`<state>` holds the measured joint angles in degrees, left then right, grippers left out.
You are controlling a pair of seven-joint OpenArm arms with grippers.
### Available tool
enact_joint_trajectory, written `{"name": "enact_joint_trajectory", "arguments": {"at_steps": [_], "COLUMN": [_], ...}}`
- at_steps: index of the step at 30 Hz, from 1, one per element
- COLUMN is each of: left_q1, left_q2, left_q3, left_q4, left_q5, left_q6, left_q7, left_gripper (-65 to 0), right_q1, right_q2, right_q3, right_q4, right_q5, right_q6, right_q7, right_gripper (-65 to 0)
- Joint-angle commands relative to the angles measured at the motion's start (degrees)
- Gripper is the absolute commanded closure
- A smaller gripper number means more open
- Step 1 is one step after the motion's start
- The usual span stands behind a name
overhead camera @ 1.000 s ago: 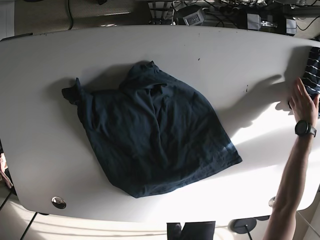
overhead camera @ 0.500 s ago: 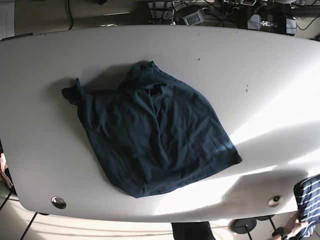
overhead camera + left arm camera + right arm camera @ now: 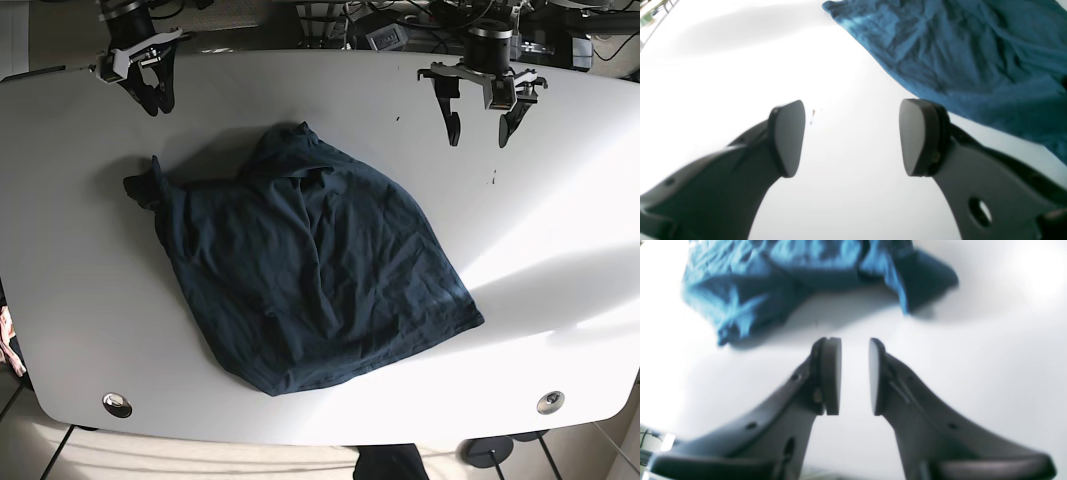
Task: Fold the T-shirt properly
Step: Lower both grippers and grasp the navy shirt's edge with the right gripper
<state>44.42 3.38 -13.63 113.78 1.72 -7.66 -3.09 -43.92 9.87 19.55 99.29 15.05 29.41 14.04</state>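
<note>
- Lying crumpled near the middle of the white table point(image 3: 560, 200): the dark blue T-shirt point(image 3: 310, 275), one sleeve bunched toward the right arm's side, hem toward the near edge, folds running through the body.
- Hovering above the far edge, well apart from the cloth: left gripper point(image 3: 480, 125), jaws spread wide with nothing between them; in its wrist view only bare tabletop showing in the gap, the shirt's edge lying off to one side.
- Hanging over the opposite far corner: right gripper point(image 3: 150, 90), jaws parted only narrowly, gripping nothing; in its wrist view the bunched sleeve sitting just ahead of the pads, not touching.
- Judging the stage: folding not yet begun, fabric needing flattening first.
- Risking a pinch through several layers at the bunched sleeve, because of cloth doubled over there; likely result, dragging the whole shirt instead of opening it.
- Risking a miss with the narrowly parted right jaws, too little gap for a thick wad of cloth.
- Risking a lopsided fold if pulling from one side only, given the skewed lay on the table.
- Risking a slide toward the near edge during pulling, the hem already lying close to it.
- Looking for containers: none showing in any view, so nothing held in any.
</note>
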Motion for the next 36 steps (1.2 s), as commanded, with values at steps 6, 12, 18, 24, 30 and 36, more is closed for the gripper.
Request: {"name": "enact_joint_trajectory", "arguments": {"at_steps": [6, 12, 18, 24, 30, 36], "left_q1": [-10.6, -17.0, -19.9, -21.0, -21.1, -21.1], "left_q2": [-0.2, -0.2, -0.2, -0.3, -0.3, -0.3], "left_q3": [-0.2, 0.0, 0.0, 0.0, -0.1, -0.2], "left_q4": [1.0, 0.9, 0.6, -0.3, -0.3, -0.3], "left_q5": [0.1, 0.3, 0.3, 0.3, 0.3, 0.3], "left_q6": [-0.1, -0.1, -0.1, -0.1, -0.1, -0.1], "left_q7": [10.5, 15.3, 19.6, 19.6, 19.6, 19.6], "left_gripper": [-49.3, -52.1, -52.1, -52.1, -51.9, -51.9], "right_q1": [9.6, 20.5, 24.9, 27.9, 30.7, 30.7], "right_q2": [0.6, 2.5, 6.3, 5.9, 5.9, 5.8], "right_q3": [0.3, 0.5, 0.1, 0.0, -0.1, -0.1], "right_q4": [1.8, -1.0, -11.4, -17.5, -20.2, -20.1], "right_q5": [0.3, 0.2, 0.2, 0.2, 0.2, 0.2], "right_q6": [0.44, 0.44, 0.44, 0.53, 0.53, 0.53], "right_q7": [-10.0, -22.3, -22.6, -22.6, -22.6, -22.8], "right_gripper": [-52.2, -56.1, -56.1, -56.1, -48.0, -5.7]}}
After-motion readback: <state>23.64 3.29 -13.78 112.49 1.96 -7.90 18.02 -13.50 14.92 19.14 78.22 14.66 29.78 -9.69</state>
